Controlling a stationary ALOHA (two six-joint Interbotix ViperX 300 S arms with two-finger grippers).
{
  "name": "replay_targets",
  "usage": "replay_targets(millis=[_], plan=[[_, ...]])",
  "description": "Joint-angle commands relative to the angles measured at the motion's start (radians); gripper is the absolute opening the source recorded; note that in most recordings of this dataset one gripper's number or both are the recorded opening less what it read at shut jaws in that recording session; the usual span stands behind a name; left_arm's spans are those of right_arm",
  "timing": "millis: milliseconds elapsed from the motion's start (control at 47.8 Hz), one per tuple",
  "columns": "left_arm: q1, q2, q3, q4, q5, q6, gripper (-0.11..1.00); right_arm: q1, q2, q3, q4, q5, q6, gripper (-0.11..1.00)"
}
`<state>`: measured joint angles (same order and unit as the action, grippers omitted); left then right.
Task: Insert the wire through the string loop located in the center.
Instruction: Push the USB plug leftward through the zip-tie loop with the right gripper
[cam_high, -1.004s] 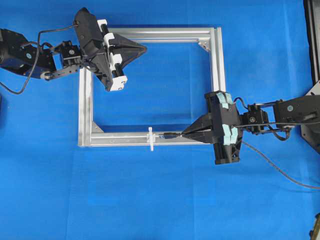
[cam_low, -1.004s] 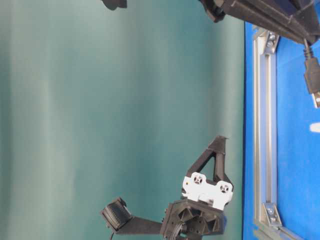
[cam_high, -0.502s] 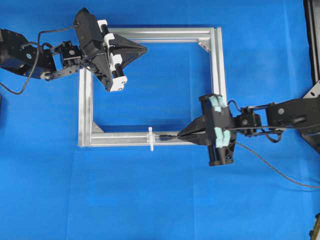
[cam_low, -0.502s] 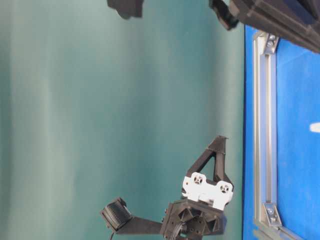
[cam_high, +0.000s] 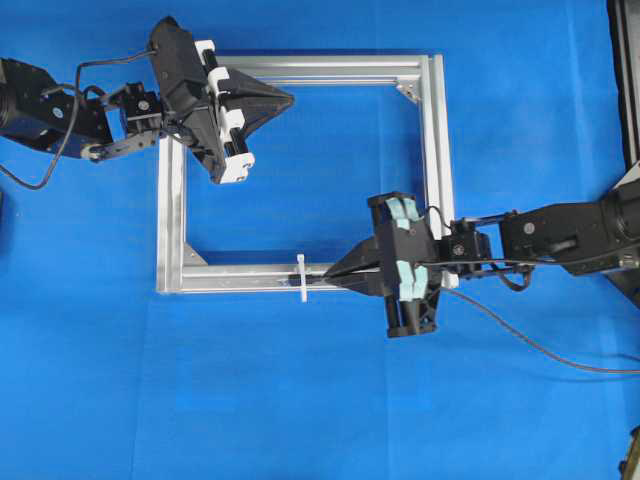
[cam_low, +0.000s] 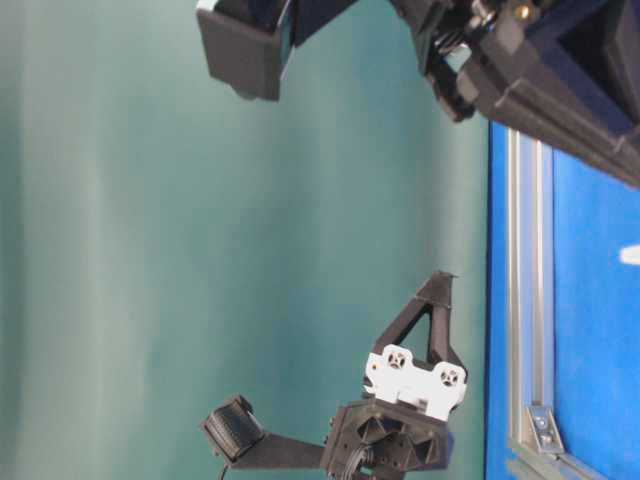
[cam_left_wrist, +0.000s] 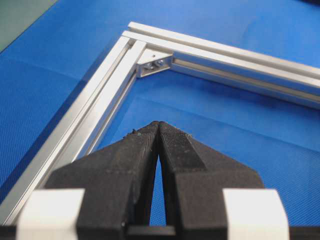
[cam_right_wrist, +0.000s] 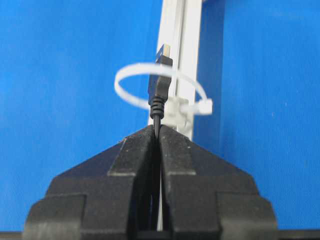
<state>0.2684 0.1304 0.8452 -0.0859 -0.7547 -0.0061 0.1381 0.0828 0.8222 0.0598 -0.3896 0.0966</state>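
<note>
Silver frame (cam_high: 436, 150) lay on the blue cloth (cam_high: 300, 400) as I watched my right gripper (cam_right_wrist: 158, 131), fingers clamped on the wire (cam_right_wrist: 159, 95), hold its plug tip inside the string loop (cam_right_wrist: 131, 75) on the near rail. My left gripper (cam_left_wrist: 158, 126) hovered pressed together, holding nothing, over the far corner.

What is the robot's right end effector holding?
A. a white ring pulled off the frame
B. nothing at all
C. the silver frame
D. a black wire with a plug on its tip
D: the right end effector is pinched shut on the black wire, whose plug tip sits at the white loop.
</note>
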Motion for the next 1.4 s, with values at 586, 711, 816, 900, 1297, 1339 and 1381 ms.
replay_targets(millis=[586, 711, 816, 900, 1297, 1339, 1381], plan=[[-0.003, -0.028, -0.006, 0.002, -0.005, 0.000, 0.00, 0.002, 0.051, -0.087, 0.000, -0.035, -0.003, -0.03], [-0.003, -0.028, -0.006, 0.002, -0.005, 0.000, 0.00, 0.003, 0.052, -0.087, 0.000, -0.041, -0.002, -0.03], [-0.003, -0.028, -0.006, 0.002, -0.005, 0.000, 0.00, 0.003, 0.052, -0.087, 0.000, -0.041, -0.002, -0.03], [-0.005, -0.028, -0.006, 0.003, -0.005, 0.000, 0.00, 0.003, 0.052, -0.087, 0.000, -0.041, -0.002, -0.03], [-0.011, -0.031, 0.002, 0.002, -0.005, -0.005, 0.00, 0.003, 0.052, -0.086, 0.002, -0.040, -0.003, -0.03], [-0.017, -0.031, 0.005, 0.002, -0.005, -0.005, 0.00, 0.003, 0.052, -0.086, 0.000, -0.038, -0.003, -0.03], [-0.029, -0.035, 0.014, 0.002, -0.005, -0.005, 0.00, 0.003, 0.052, -0.086, 0.000, -0.038, -0.002, -0.03]])
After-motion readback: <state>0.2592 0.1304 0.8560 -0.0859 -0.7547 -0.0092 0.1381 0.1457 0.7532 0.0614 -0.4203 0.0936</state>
